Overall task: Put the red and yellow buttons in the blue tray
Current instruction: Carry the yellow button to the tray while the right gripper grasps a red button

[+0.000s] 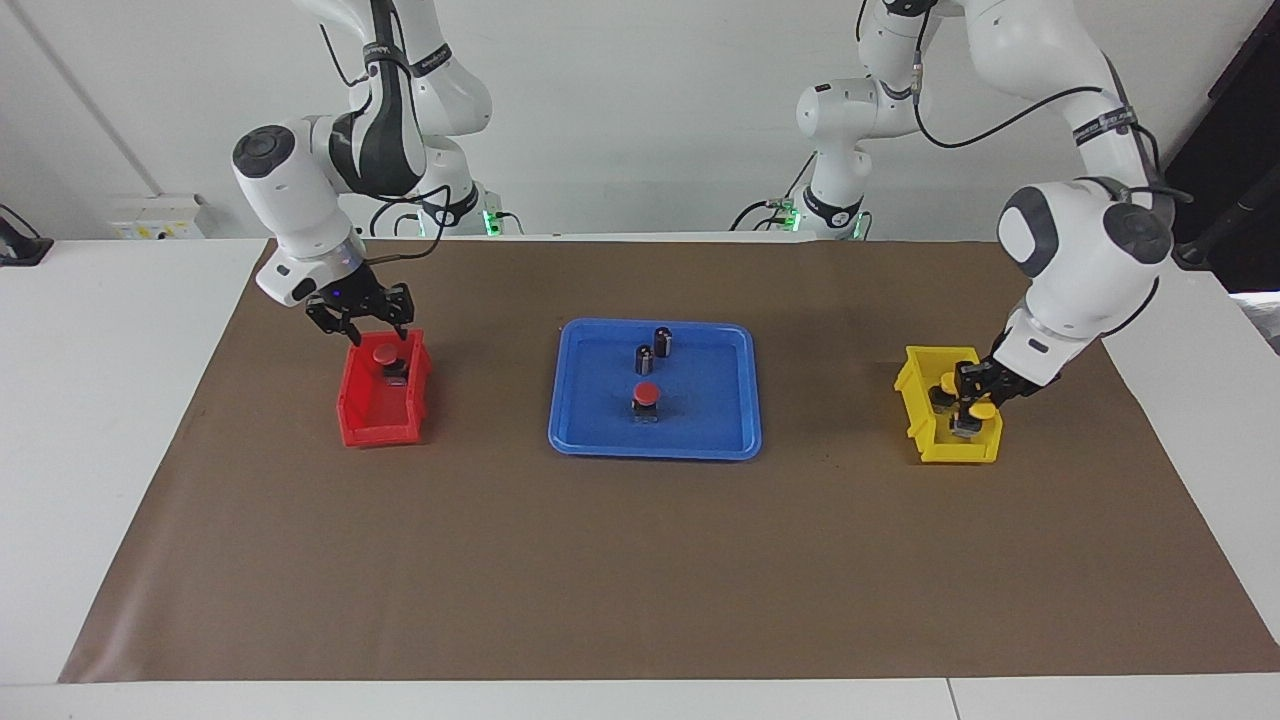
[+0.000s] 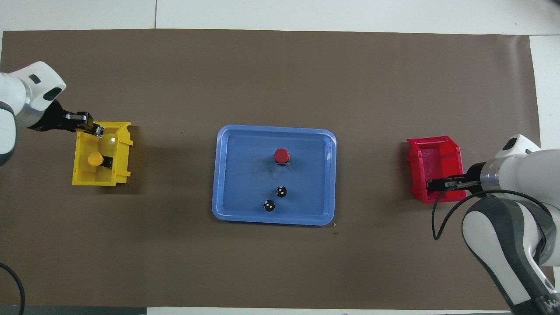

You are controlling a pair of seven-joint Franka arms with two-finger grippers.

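L gripper (image 1: 968,408) is over the small yellow plastic bin (image 1: 925,425), clamped on a yellow-capped button (image 1: 982,410). R gripper (image 1: 362,330) hangs over the small red plastic bin (image 1: 362,415) above a red-capped button (image 1: 385,355), fingers part-open, holding nothing. Another red-capped button (image 1: 647,394) sits in the flat blue plastic tray (image 1: 590,420).

A white desk (image 1: 120,420) carries a large brown mat (image 1: 640,560) that covers most of its top. A plain white wall (image 1: 640,110) rises at the robots' end. A white socket box (image 1: 158,217) sits low against that wall, under even light.
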